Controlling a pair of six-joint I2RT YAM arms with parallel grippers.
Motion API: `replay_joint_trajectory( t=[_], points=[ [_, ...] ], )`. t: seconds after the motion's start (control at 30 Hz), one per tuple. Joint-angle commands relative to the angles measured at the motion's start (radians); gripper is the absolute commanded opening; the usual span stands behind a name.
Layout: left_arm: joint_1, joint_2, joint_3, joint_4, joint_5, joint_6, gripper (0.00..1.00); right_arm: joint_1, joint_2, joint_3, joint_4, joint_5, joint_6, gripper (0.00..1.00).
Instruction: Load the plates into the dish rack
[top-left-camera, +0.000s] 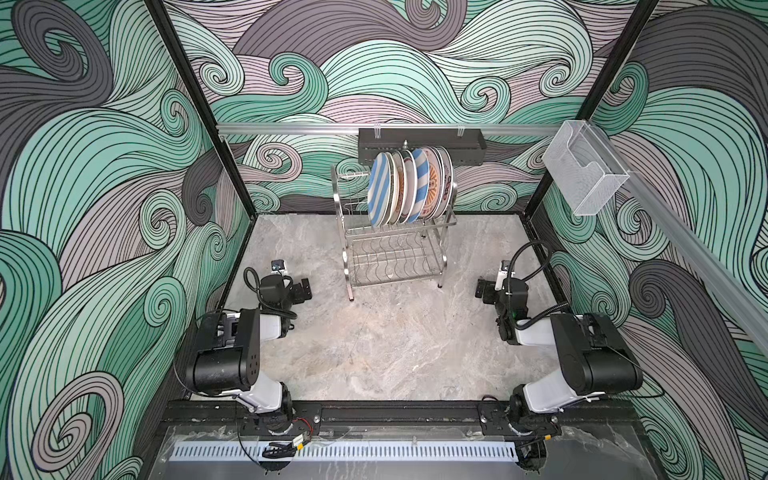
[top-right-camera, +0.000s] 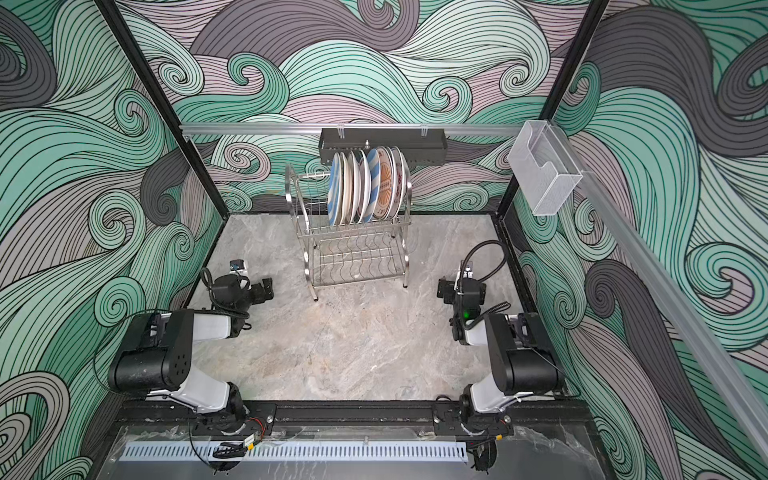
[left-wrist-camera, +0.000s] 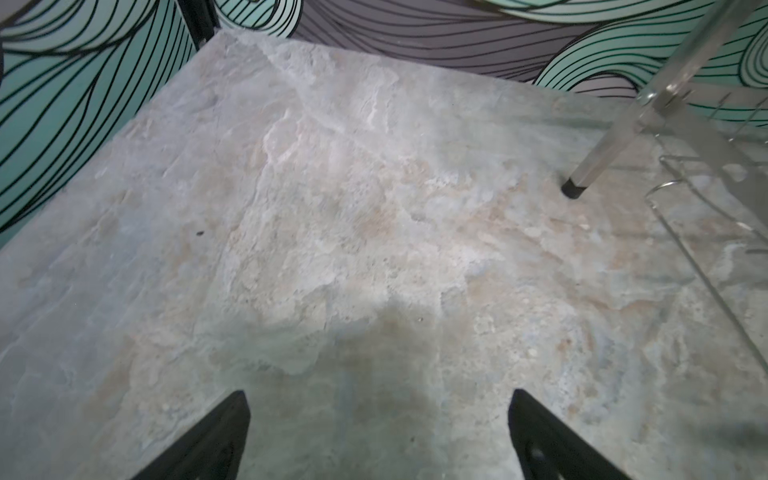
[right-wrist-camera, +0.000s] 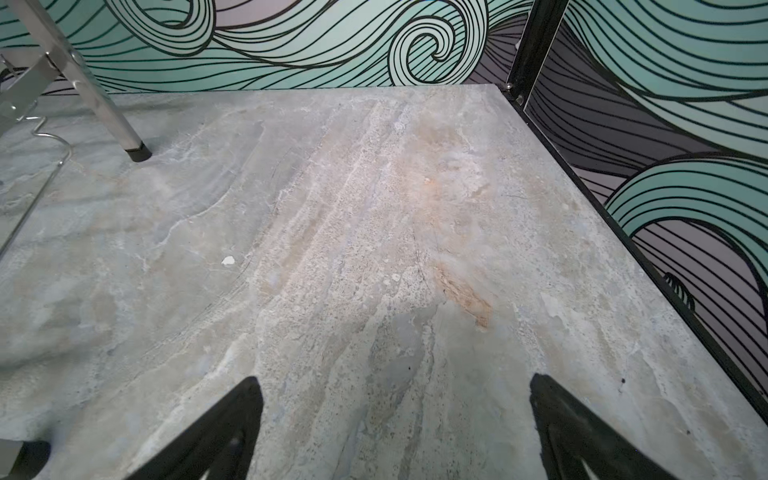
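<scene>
Both top views sit high above the near edge, side by side, looking steeply down. They share the whole bench (top-left-camera: 374, 353) and the dish rack (top-left-camera: 395, 257) at the back. The left wrist camera rides low over the stone and looks out between its jaws, with a rack foot (left-wrist-camera: 572, 189) close by. The right wrist camera mirrors it and catches another foot (right-wrist-camera: 139, 154).

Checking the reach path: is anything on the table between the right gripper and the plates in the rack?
Nothing visible does. The table between the right gripper and the dish rack is bare; the plates stand on edge in its upper tier, with only the rack's own frame around them.
</scene>
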Motion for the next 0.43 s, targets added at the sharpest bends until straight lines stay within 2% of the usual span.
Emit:
replay_joint_trajectory(
  t=[0.0,0.4],
  points=[
    [-0.005,-0.016,0.019,0.006,0.017,0.025,0.99,0.003,-0.011,0.017,0.032,-0.027,-0.014,1.00],
    [-0.005,-0.020,0.021,-0.002,0.013,0.023,0.99,0.003,-0.011,0.017,0.029,-0.027,-0.015,1.00]
  ],
)
